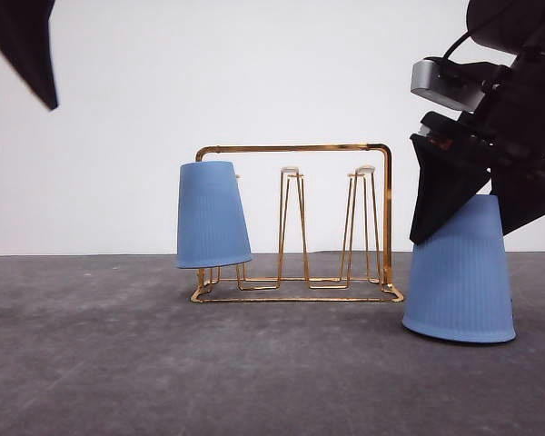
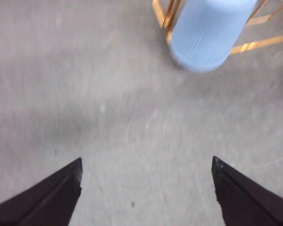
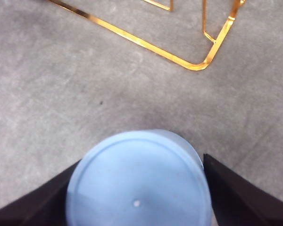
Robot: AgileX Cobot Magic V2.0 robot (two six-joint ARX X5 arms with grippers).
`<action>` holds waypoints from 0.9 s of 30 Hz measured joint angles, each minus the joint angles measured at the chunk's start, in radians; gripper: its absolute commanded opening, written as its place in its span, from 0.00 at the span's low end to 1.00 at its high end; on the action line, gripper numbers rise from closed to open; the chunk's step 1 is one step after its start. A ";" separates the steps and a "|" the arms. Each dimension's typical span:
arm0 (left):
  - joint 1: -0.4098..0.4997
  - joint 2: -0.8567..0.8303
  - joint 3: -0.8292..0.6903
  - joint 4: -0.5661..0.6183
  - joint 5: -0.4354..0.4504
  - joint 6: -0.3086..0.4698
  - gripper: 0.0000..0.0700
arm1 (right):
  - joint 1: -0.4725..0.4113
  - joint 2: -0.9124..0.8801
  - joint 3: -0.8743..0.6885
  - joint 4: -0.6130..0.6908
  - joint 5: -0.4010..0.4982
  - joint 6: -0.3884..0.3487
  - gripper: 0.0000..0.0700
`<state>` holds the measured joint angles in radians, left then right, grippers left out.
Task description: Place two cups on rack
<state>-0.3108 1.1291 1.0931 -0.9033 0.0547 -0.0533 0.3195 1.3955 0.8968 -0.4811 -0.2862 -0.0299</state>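
Item 1: gold-coloured thin wire rack (image 1: 295, 222), arched frame, upright prongs with pale tips, standing mid-desk.

Item 2: light blue ribbed tapered plastic cup (image 1: 212, 216), inverted and slightly tilted over the rack's leftmost prong; judged placed.

Item 3: second light blue ribbed plastic cup (image 1: 460, 272), inverted on the grey desk (image 1: 91, 363) just right of the rack, its near edge apparently a little raised.

Item 4: right claw (image 3: 137, 197), black fingers flanking this cup's upper end; whether they clamp it or merely bracket it cannot be told.

Item 5: left claw (image 2: 146, 188), spread apart, holding nothing, above bare desk.

Handling note: grip firmly near the closed end, lift clear of prong height, carry left, centre the mouth over a free prong, lower straight.
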 measured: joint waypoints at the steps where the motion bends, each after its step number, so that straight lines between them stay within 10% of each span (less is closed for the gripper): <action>1: 0.000 -0.001 -0.006 -0.004 0.000 -0.002 0.73 | 0.000 -0.004 0.019 -0.017 -0.003 0.000 0.54; 11: -0.001 -0.003 -0.014 0.014 0.000 -0.013 0.73 | 0.001 -0.062 0.336 -0.135 -0.009 -0.048 0.54; 27: -0.001 -0.003 -0.014 0.061 0.000 -0.014 0.73 | 0.001 0.109 0.352 0.072 -0.001 -0.071 0.54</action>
<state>-0.3119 1.1263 1.0786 -0.8425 0.0547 -0.0677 0.3206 1.5047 1.2491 -0.4094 -0.2874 -0.1005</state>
